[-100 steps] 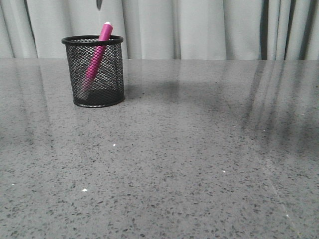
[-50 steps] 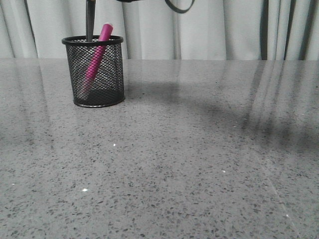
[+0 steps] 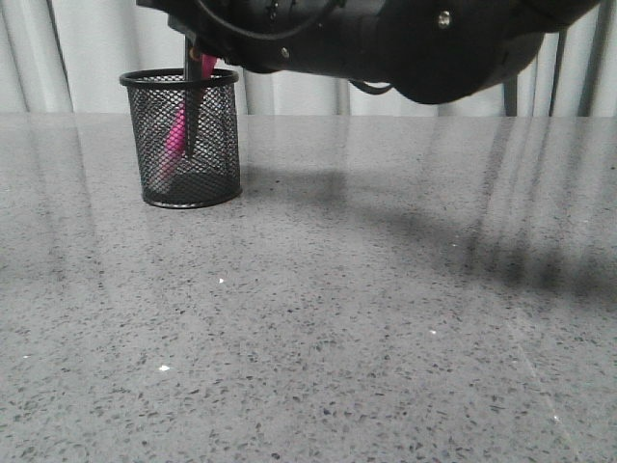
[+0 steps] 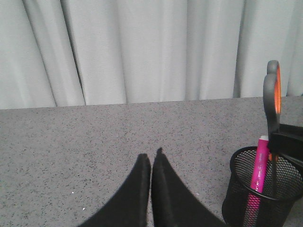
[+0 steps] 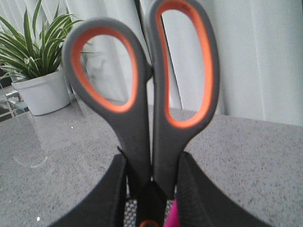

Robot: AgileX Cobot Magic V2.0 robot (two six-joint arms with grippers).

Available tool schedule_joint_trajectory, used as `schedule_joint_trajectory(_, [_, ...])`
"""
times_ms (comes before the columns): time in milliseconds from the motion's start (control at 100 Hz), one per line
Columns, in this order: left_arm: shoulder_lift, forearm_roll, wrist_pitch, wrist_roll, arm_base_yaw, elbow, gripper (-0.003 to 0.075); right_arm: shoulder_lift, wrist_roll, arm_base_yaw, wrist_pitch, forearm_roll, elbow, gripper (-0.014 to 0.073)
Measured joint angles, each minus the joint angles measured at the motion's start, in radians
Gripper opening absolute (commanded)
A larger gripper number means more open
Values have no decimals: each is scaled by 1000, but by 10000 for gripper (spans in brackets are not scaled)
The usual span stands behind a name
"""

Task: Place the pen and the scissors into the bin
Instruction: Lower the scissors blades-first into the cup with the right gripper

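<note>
Front view showed us the right gripper (image 3: pixel 198 53) over the bin (image 3: pixel 224 145), clamping the scissors (image 5: pixel 147 94), blades inside beside the leaning pen (image 4: pixel 258 165). We saw the left gripper (image 4: pixel 151 158) with fingers pressed together, holding nothing.

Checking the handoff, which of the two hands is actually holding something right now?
The right hand: its fingers clamp the scissors just below the orange-lined loops, blades down inside the bin. The left hand is shut on nothing.
</note>
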Motion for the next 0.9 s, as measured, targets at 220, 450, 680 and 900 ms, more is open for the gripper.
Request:
schedule_joint_trajectory(220, [0, 0, 0, 0, 0, 0, -21, 0, 0, 0, -17, 0, 30, -76])
schedule_joint_trajectory(450, [0, 0, 0, 0, 0, 0, -21, 0, 0, -2, -20, 0, 30, -76])
schedule_joint_trajectory(680, [0, 0, 4, 0, 0, 0, -21, 0, 0, -2, 11, 0, 30, -76])
schedule_joint_trajectory(900, [0, 0, 9, 0, 0, 0, -21, 4, 0, -3, 15, 0, 30, -76])
